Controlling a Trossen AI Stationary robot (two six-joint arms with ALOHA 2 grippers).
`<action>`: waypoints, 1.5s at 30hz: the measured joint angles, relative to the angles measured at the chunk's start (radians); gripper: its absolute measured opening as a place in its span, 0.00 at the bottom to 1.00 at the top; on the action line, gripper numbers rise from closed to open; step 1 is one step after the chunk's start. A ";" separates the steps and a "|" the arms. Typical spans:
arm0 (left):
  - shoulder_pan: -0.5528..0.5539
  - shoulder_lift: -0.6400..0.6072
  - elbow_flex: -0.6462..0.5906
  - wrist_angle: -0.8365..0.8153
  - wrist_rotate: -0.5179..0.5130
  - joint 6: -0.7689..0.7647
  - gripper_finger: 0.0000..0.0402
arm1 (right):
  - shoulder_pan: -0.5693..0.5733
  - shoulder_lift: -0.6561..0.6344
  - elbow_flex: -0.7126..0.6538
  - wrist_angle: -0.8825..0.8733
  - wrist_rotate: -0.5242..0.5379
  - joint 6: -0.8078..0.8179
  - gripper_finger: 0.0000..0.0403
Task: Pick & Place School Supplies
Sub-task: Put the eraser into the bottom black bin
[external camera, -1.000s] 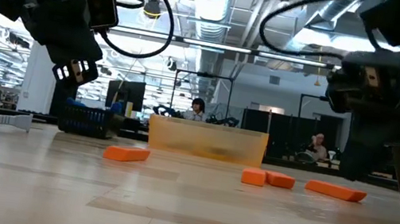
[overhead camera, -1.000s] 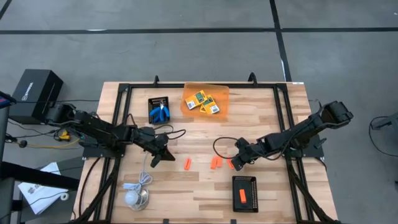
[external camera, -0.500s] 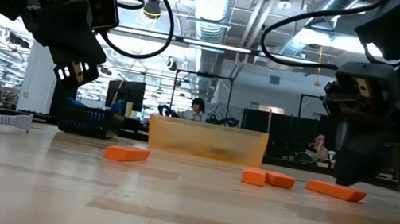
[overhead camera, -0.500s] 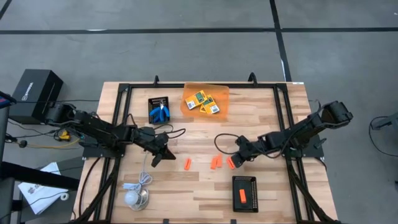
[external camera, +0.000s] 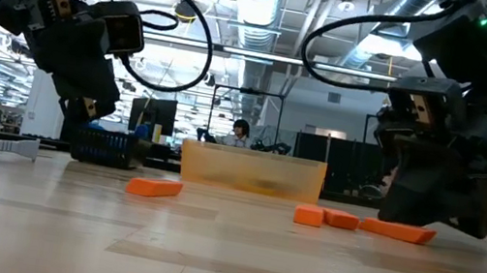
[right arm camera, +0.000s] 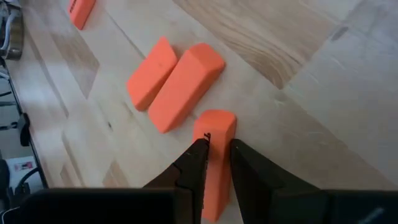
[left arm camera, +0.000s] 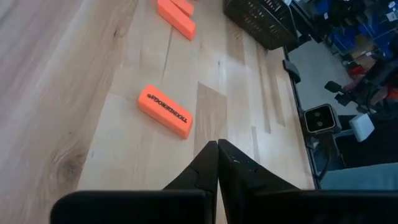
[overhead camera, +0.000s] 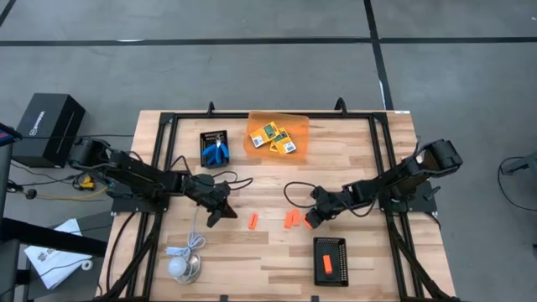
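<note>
The right pincer (right arm camera: pixel 214 163) sits low on the tabletop (overhead camera: pixel 352 151), its fingers slightly apart and straddling the middle of an orange stick (right arm camera: pixel 213 155). Two more sticks (right arm camera: pixel 175 84) lie just beyond it, touching each other. The grip is off-centre, at the stick's end, so on closing it may pivot or slip out and nudge that pair. The left pincer (left arm camera: pixel 217 163), fingers together, hovers just short of a lone stick (left arm camera: pixel 165 111).
</note>
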 joint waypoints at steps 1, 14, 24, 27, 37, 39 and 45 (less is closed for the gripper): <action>0.000 0.002 0.000 0.002 0.006 0.000 0.01 | -0.003 -0.002 0.000 -0.002 -0.008 -0.006 0.16; 0.000 0.013 0.000 0.036 0.013 -0.006 0.01 | -0.008 -0.003 0.000 -0.011 -0.020 -0.008 0.16; 0.000 0.013 0.000 0.041 0.014 -0.010 0.01 | -0.011 0.029 0.000 0.013 -0.108 -0.021 0.09; 0.000 0.013 0.000 0.043 0.014 -0.010 0.01 | -0.012 0.045 -0.002 0.050 -0.131 -0.028 0.03; 0.000 0.013 0.000 0.047 0.030 -0.010 0.01 | -0.069 -0.018 0.030 -0.023 -0.148 -0.085 0.00; 0.000 0.013 0.000 0.054 0.030 -0.010 0.01 | -0.078 -0.043 0.052 -0.046 -0.146 -0.107 0.00; 0.000 0.013 0.000 0.060 0.029 -0.005 0.01 | -0.118 -0.126 0.138 -0.167 -0.136 -0.193 0.00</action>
